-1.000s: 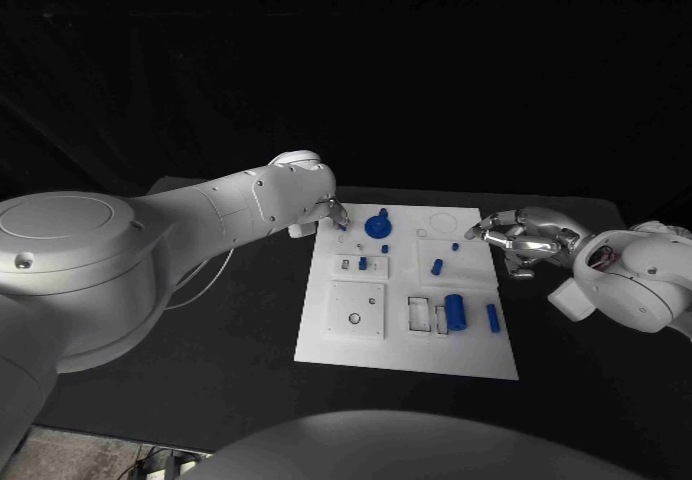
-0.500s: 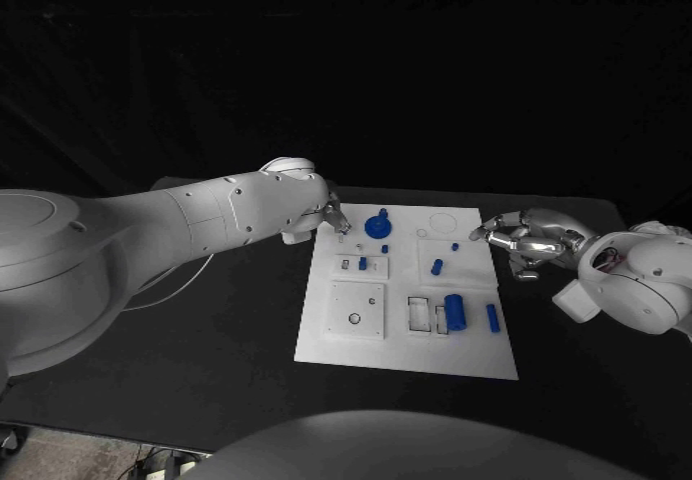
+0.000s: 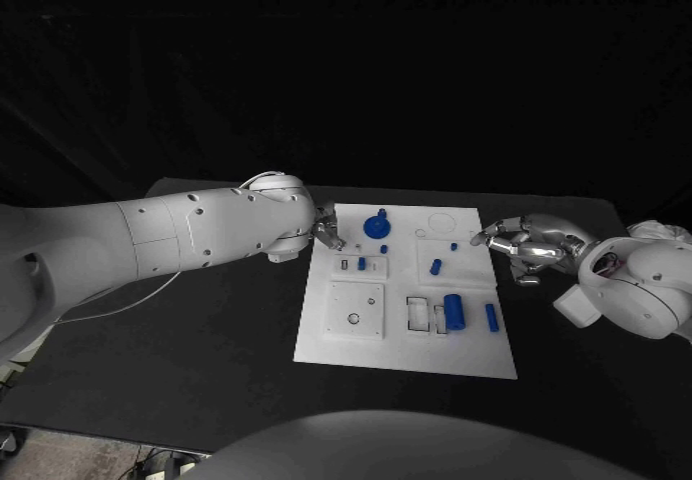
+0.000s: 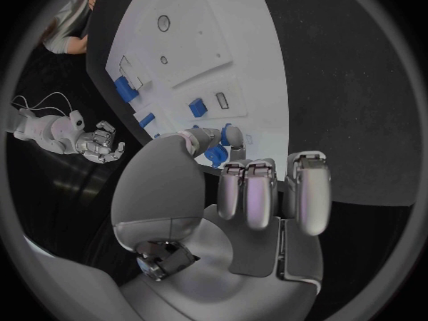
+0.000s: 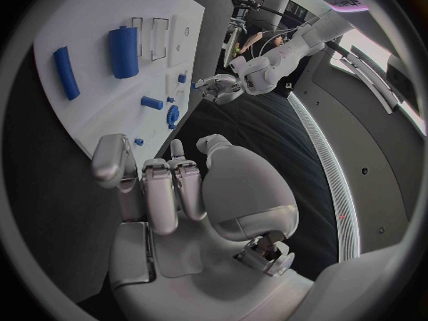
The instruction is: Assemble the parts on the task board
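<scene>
The white task board (image 3: 408,340) lies mid-table. On it are a blue round knob (image 3: 378,226), several small blue pieces such as one at mid-board (image 3: 437,266), a thick blue cylinder (image 3: 456,311) and a blue bar (image 3: 492,317). My left hand (image 3: 329,232) hovers at the board's far left corner, a little short of the knob, fingers loosely bent and holding a small blue piece. In the left wrist view the left hand (image 4: 259,192) has the knob (image 4: 217,152) just beyond its thumb. My right hand (image 3: 522,240) hangs off the board's right edge, empty. The right wrist view shows the right hand (image 5: 170,185), the cylinder (image 5: 124,51) and the bar (image 5: 60,71).
Bare black table (image 3: 202,340) surrounds the board on all sides. The board carries empty recesses: a square plate with a hole (image 3: 356,308) and rectangular slots (image 3: 421,315).
My left arm has risen slightly and its hand has slid slightly toward me along the board's left corner. The right hand has drawn back a little to the right.
</scene>
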You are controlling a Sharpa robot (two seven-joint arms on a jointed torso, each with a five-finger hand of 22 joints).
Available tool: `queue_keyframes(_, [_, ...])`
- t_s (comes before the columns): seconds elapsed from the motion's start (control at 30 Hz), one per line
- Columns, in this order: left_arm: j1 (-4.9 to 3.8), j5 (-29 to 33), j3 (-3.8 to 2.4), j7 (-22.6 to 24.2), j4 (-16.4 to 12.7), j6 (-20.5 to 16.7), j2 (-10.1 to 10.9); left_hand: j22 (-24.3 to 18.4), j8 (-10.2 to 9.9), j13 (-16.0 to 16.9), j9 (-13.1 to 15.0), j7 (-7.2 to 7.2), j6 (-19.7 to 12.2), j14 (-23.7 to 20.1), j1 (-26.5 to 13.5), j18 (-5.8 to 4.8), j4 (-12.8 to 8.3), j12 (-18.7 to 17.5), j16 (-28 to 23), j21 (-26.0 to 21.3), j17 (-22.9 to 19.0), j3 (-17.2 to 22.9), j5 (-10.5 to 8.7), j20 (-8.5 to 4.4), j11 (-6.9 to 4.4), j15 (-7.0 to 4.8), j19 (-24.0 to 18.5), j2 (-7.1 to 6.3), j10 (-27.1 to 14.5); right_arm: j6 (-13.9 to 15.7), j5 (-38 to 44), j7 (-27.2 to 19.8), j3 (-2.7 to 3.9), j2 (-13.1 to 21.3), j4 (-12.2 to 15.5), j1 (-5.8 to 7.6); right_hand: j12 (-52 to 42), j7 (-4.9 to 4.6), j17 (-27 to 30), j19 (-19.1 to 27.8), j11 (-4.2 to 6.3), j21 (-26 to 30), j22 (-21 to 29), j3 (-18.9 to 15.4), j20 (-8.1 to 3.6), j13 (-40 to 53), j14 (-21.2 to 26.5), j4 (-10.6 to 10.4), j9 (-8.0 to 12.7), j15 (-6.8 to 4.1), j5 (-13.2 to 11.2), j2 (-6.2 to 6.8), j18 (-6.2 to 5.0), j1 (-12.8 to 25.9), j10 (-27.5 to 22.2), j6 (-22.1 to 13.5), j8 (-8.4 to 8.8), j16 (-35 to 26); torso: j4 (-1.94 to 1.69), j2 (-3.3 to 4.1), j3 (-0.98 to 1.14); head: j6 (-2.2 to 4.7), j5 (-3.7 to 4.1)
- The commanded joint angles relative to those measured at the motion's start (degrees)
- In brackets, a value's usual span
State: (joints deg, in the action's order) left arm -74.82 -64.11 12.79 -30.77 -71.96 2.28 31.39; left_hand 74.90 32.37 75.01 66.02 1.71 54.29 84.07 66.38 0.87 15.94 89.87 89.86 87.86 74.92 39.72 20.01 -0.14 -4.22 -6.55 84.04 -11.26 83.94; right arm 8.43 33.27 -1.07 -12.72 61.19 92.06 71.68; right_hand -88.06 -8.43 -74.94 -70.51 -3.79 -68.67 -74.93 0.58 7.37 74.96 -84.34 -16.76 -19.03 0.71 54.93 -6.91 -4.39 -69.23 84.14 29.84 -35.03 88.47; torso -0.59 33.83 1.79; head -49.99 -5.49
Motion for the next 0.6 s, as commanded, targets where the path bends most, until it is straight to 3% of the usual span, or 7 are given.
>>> queue_keyframes(0.03, [-0.09,-1.51,0.11,-3.06,-2.42,-2.2,0.9,13.87,0.06,14.99,0.05,-2.74,3.25,5.93,-0.04,-0.17,0.09,0.13,0.14,-0.43,15.08,0.4,-0.34,-0.29,-0.54,-0.54,4.58,-0.64,6.06,-0.73,0.32,0.08,-0.02,-0.04,-0.04,-0.26,-0.01,0.39,-12.03,0.43,0.45,0.34,-7.78,0.37,-0.09,11.48,-2.56,0.11,-0.09,0.06,0.02,0.65,-1.15,-0.07,0.97,0.11,-0.31,-0.21,0.05,-0.05,0.12,-0.01,-0.31])
queue_keyframes(0.23, [0.21,-0.38,0.33,-4.07,-5.84,-3.14,2.53,13.86,-0.15,14.99,0.03,-2.73,3.25,5.93,-0.24,-0.16,0.33,0.13,0.14,-0.46,15.08,0.69,-0.72,-0.36,-0.58,-0.6,4.57,-0.74,6.06,-0.63,0.3,-0.07,-0.02,-0.29,-0.25,-0.83,-0.01,0.43,-12.02,0.45,0.5,0.37,-7.77,0.67,-0.12,11.47,-2.55,0.14,-0.13,0.01,-0.04,0.72,-1.17,-0.13,0.95,0.09,-0.35,-0.21,0.1,-0.14,0.18,-0.01,-0.92])
queue_keyframes(0.6, [1.15,0.0,0.39,-3.41,-7.23,-4.51,2.73,13.85,-0.66,14.99,-0.09,-2.7,2.92,5.93,-0.43,-0.15,0.44,0.13,0.14,-0.5,15.08,1.11,-1.28,-0.44,-0.59,-0.64,4.56,-0.96,6.06,-0.43,0.29,-0.18,-0.02,-0.29,-0.42,-1.39,-0.01,0.43,-12.0,0.47,0.52,0.38,-7.76,0.83,-0.13,11.47,-2.54,0.15,-0.14,-0.01,-0.07,0.75,-1.17,-0.17,0.96,0.09,-0.38,-0.22,0.09,-0.04,0.13,-0.01,-0.45])
